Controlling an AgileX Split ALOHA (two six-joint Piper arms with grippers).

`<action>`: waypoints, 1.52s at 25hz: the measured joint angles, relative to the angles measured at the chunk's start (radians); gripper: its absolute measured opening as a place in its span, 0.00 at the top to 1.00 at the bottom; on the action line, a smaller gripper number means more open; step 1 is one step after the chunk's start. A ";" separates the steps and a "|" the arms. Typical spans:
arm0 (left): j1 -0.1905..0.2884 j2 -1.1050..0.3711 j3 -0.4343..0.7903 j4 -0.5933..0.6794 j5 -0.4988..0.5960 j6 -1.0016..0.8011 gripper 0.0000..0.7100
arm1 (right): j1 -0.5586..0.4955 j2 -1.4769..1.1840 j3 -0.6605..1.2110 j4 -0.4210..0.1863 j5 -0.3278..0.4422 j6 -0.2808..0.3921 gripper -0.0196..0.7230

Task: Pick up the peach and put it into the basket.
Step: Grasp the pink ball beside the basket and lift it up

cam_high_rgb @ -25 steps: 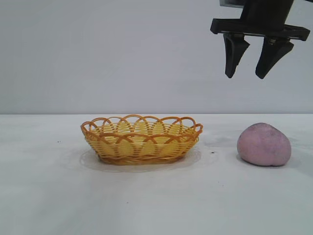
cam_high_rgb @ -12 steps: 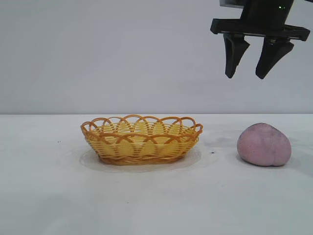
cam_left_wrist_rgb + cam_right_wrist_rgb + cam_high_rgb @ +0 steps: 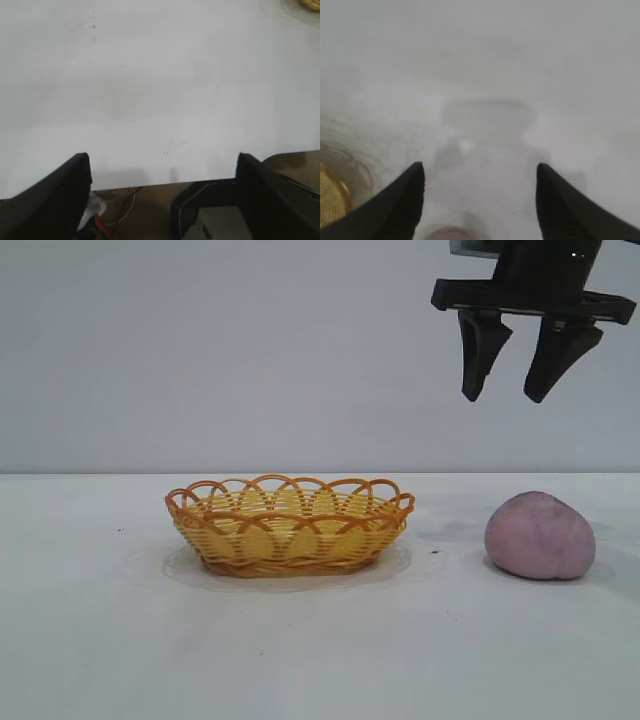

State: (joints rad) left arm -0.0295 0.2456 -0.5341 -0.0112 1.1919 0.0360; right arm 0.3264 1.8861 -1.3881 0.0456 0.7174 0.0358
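Right tool (image 3: 511,392): held high above the counter (image 3: 320,660), fingers spread wide, nothing gripped. Left tool (image 3: 162,200): seen only in its wrist view, fingers wide apart over the counter edge. Peach (image 3: 540,536): set on the counter below the right tool, well apart from the basket (image 3: 289,525).

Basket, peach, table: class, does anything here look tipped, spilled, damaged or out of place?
Nothing stands out. The basket sits upright, the peach rests whole beside it, and the open right gripper hangs above.
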 joint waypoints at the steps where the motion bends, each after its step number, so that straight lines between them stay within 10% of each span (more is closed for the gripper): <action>1: 0.000 -0.044 0.008 -0.001 -0.002 0.000 0.23 | 0.000 0.000 0.000 0.000 0.004 0.000 0.36; 8: 0.000 -0.261 0.042 -0.005 -0.053 0.000 0.23 | 0.000 0.000 0.000 -0.022 0.050 0.000 0.36; 38: 0.000 -0.264 0.050 -0.005 -0.069 0.002 0.23 | 0.013 -0.030 0.067 0.033 0.283 0.000 0.36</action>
State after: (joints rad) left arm -0.0295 -0.0184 -0.4838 -0.0158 1.1227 0.0382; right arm 0.3395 1.8560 -1.3211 0.0783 1.0003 0.0358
